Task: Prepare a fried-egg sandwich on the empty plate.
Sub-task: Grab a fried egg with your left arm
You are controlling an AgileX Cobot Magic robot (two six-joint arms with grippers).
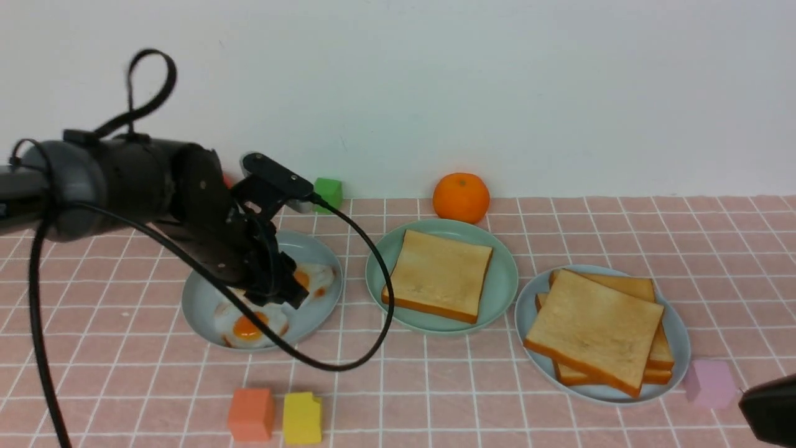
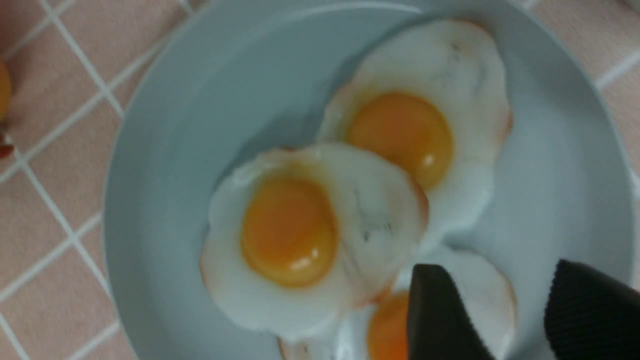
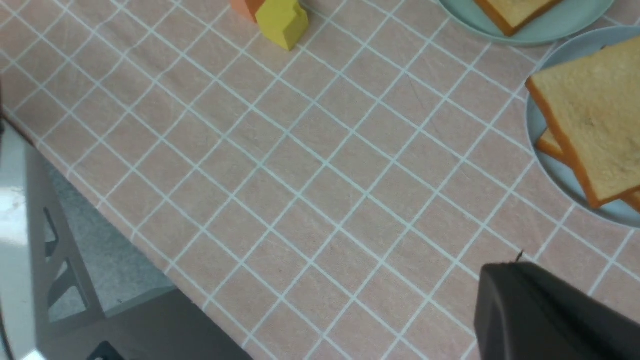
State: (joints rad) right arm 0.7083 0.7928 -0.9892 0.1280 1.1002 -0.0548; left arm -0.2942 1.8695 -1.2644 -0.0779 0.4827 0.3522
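Note:
The mint-green plate [image 1: 505,280] sits mid-table and holds one golden toast slice [image 1: 438,274]. No egg lies on it. Three fried eggs lie on the left grey-blue plate [image 1: 199,305]; two show in the front view [image 1: 249,326] [image 1: 316,278]. My left gripper [image 1: 292,295] hangs low over that plate. In the left wrist view it [image 2: 497,272] is open, its fingers [image 2: 440,315] either side of the rim of the nearest egg [image 2: 482,295]. Two more eggs [image 2: 300,235] [image 2: 410,130] overlap beyond. My right gripper [image 1: 771,407] [image 3: 510,272] is shut and empty over bare cloth.
A stack of toast slices [image 1: 594,326] lies on the right grey-blue plate [image 1: 682,336]. An orange [image 1: 461,197] and a green cube [image 1: 328,191] stand at the back. A red-orange cube [image 1: 250,414], a yellow block [image 1: 302,417] and a pink cube [image 1: 710,382] stand in front.

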